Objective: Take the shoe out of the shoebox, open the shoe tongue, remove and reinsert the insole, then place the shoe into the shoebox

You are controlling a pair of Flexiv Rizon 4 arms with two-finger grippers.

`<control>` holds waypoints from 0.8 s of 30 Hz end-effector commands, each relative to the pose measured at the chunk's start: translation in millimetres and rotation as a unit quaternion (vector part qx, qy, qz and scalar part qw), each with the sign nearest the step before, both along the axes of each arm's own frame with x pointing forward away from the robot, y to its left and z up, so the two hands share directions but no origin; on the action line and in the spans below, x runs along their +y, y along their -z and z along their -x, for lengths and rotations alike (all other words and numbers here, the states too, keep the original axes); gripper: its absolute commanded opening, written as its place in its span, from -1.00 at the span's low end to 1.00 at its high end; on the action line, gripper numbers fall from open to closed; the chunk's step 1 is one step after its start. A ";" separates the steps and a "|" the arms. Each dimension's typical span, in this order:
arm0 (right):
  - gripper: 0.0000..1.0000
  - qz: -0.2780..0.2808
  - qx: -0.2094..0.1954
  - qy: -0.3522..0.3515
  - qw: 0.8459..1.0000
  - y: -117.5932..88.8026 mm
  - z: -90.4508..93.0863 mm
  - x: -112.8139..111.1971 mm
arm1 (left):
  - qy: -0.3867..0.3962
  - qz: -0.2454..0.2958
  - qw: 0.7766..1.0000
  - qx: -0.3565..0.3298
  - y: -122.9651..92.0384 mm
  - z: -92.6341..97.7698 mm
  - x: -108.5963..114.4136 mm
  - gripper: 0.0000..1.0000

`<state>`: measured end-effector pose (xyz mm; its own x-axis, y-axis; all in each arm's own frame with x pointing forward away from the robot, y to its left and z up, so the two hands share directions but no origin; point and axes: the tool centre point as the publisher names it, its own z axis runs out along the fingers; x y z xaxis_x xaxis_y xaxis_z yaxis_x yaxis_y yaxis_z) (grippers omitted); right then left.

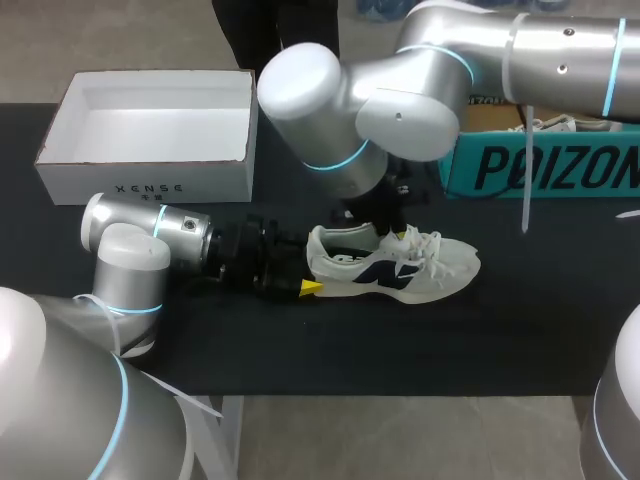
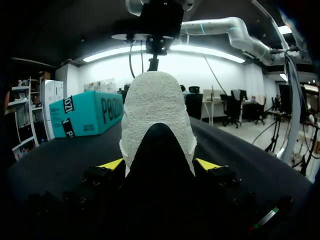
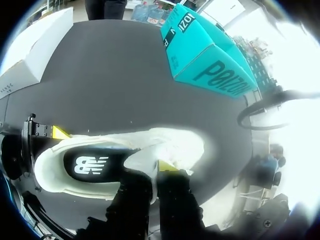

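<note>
On the table (image 1: 520, 340), centre: left gripper (image 2: 160, 165) clamps shoe (image 1: 400, 268) heel at 9 o'clock; right gripper (image 3: 151, 172) pinches tongue (image 3: 142, 160). Overpull could slip heel free.

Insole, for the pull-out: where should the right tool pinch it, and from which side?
Probably the rear edge of the insole, coming straight down through the collar. The shoe stands upright and the left tool clamps its heel from behind, so only the top opening is free, and the front of the insole runs hidden under the tongue.
</note>
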<state>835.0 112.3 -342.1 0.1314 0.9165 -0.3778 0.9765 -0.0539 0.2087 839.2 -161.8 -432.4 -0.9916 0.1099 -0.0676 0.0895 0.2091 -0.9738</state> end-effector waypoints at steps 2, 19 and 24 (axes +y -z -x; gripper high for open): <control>-1.00 -0.014 0.001 0.009 1.000 -4.2 0.7 -18.5 | 0.000 -0.001 1.000 0.000 2.7 0.2 -2.4 -1.00; -1.00 -0.083 0.017 0.043 0.995 -10.9 -7.5 -56.4 | 0.000 -0.001 1.000 0.000 2.7 0.2 -2.4 -1.00; -1.00 -0.094 0.027 0.047 0.994 -12.2 -11.8 -59.3 | 0.000 -0.001 1.000 0.000 2.7 0.2 -2.4 -1.00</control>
